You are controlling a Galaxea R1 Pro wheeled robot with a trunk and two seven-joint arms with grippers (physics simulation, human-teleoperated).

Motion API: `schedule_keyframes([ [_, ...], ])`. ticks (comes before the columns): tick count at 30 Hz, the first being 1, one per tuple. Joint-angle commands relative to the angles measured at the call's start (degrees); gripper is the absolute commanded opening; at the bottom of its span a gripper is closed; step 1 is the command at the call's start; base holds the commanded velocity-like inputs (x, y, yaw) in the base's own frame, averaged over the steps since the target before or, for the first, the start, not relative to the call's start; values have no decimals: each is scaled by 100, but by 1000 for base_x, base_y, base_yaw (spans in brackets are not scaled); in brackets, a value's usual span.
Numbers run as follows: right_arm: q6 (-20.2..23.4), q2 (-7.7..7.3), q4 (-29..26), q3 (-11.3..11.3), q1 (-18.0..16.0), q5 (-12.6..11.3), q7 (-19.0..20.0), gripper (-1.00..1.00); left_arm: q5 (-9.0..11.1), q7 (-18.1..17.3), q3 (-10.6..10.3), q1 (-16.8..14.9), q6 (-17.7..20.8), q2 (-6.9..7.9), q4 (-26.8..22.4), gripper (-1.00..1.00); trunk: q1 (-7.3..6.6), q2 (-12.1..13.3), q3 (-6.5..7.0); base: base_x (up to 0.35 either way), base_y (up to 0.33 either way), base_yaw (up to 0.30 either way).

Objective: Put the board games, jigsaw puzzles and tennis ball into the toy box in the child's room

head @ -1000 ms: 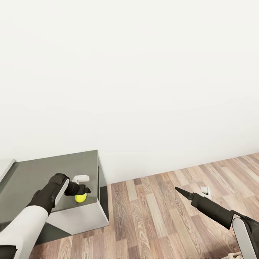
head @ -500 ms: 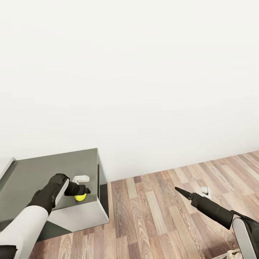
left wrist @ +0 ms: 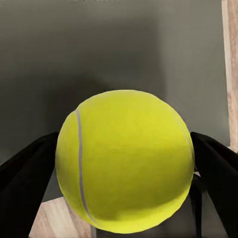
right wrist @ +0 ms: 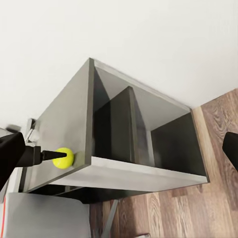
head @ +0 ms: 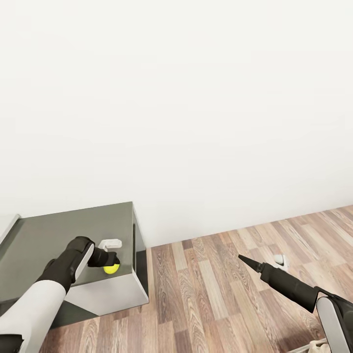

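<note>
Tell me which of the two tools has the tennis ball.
The left tool, over the dark grey desk top, is closed on the tennis ball. The right tool hangs bare over the wood floor.

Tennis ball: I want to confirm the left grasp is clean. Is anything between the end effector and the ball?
Nothing visible. In the left wrist view the tennis ball sits directly between both fingers of the left end effector, over the dark grey table top.
</note>
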Motion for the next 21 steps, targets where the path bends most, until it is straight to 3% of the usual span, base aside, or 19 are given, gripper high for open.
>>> schedule_keyframes([
  [1,29,0,-2,-6,-4,0,18,100,-11,-8,-23,-3,18,7,-7,-100,3,-10,-10,0,0,0],
  [21,22,0,-2,-5,-6,0,38,100,42,-97,27,-3,26,103,-296,-100,3,-10,136,0,0,-82],
])
